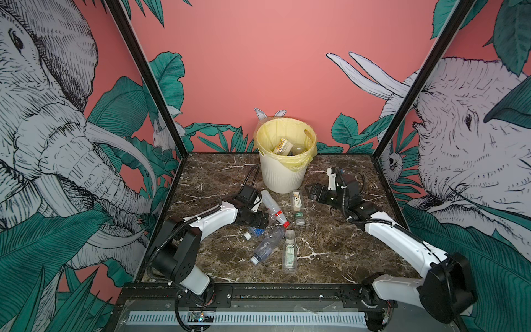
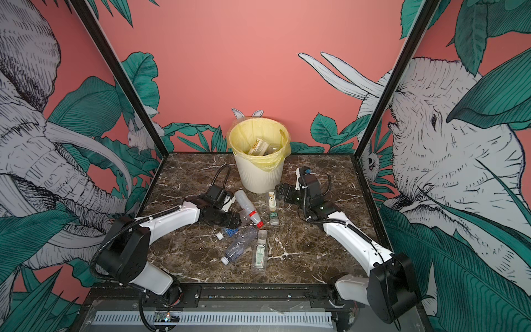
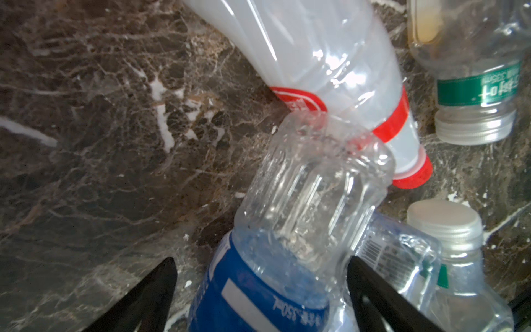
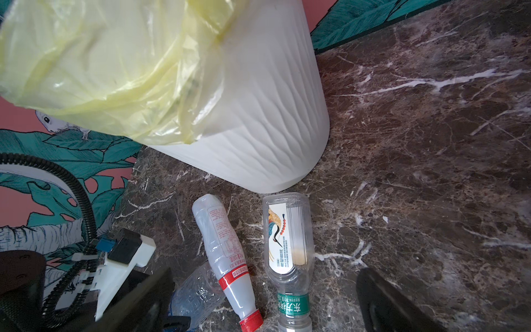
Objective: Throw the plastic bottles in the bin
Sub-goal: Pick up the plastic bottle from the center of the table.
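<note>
Left tool (image 3: 260,261) straddles blue-labelled bottle (image 3: 304,201), base toward red-capped bottle (image 3: 330,72).

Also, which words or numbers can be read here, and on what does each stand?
"335ml": green band of the crane-label bottle, upside down in the left wrist view.
Same band, right wrist view: large Chinese characters, not surely readable.
"550mL", first digit unsure: blue label of the clear bottle.
On the red-capped bottle: Chinese small print, too blurred.
On the bin: none.
</note>
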